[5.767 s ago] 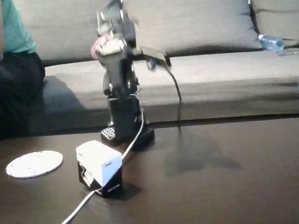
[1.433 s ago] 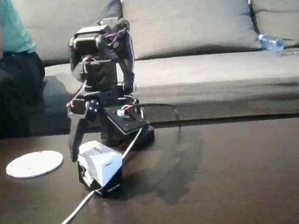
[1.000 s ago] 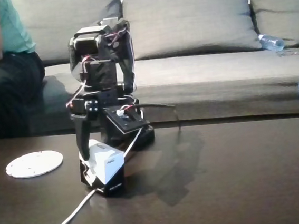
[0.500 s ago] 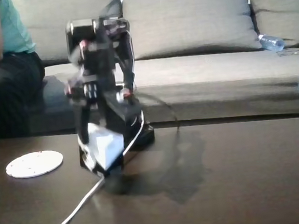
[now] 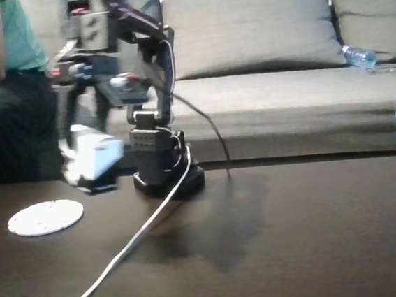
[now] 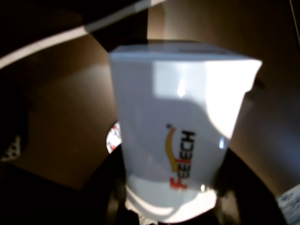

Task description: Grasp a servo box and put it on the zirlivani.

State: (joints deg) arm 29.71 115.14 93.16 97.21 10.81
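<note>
Half a second ago the servo box [image 5: 92, 161] was just above the tabletop [image 5: 298, 237], in front of the arm's base [image 5: 163, 167]; now it is lifted clear and carried to the left in the fixed view, and it is blurred from motion. The hand [image 5: 88, 174] is clenched on the servo box: in the wrist view the servo box [image 6: 178, 126] sits between the two dark fingers [image 6: 112, 197], with its logo side facing the camera.

By my judgement the grasp and the lift are done. What is left is to bring the box over the zirlivani [image 5: 45, 217], lower it and release it. The zirlivani lies flat on the tabletop, below the hand and a little further left of it in the fixed view, near but not under the box yet. The box looks a bit tilted in the grip, so it may need care when it is set down on the disc.

Around, a white cable [image 5: 130, 243] runs from the base across the tabletop, to the right of the hand, away from the disc. Behind the hand is a grey sofa [image 5: 266, 57] with a person [image 5: 2, 83] sitting on it and a bottle [image 5: 359, 56] far to the right. Nothing seems to stand between the box and the disc.
</note>
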